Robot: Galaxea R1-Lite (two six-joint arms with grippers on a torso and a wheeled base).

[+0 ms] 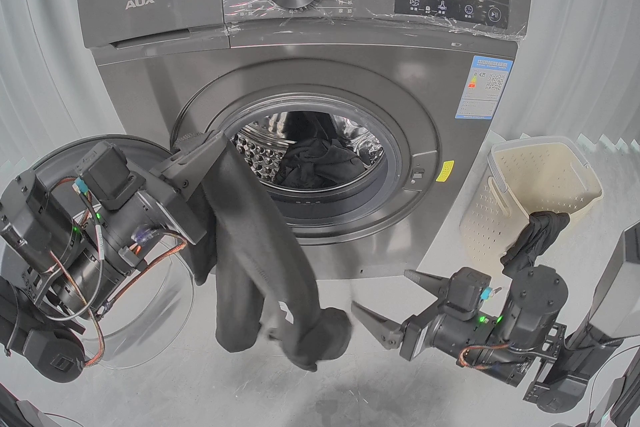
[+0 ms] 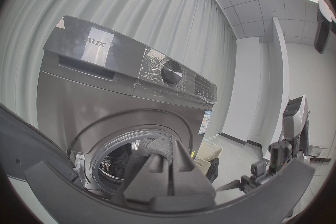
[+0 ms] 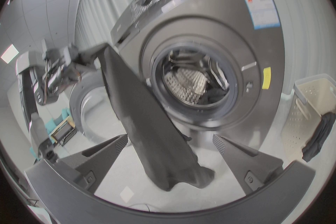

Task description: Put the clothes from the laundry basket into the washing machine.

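My left gripper (image 1: 193, 156) is shut on a long dark grey garment (image 1: 267, 261) and holds it at the left rim of the washing machine's open drum (image 1: 313, 151). The garment hangs down to near the floor. In the left wrist view the fingers (image 2: 182, 168) pinch the cloth (image 2: 157, 146) in front of the drum opening (image 2: 112, 165). Dark clothes (image 1: 320, 163) lie inside the drum. My right gripper (image 1: 393, 298) stands open, low, just right of the hanging garment's lower end (image 3: 168, 151). Another dark garment (image 1: 537, 238) drapes over the rim of the cream laundry basket (image 1: 567, 171).
The round machine door (image 1: 100, 248) is swung open to the left, behind my left arm. The basket stands on the floor to the right of the washing machine (image 1: 300, 48). Grey curtains hang behind the machine. Bare floor lies in front of it.
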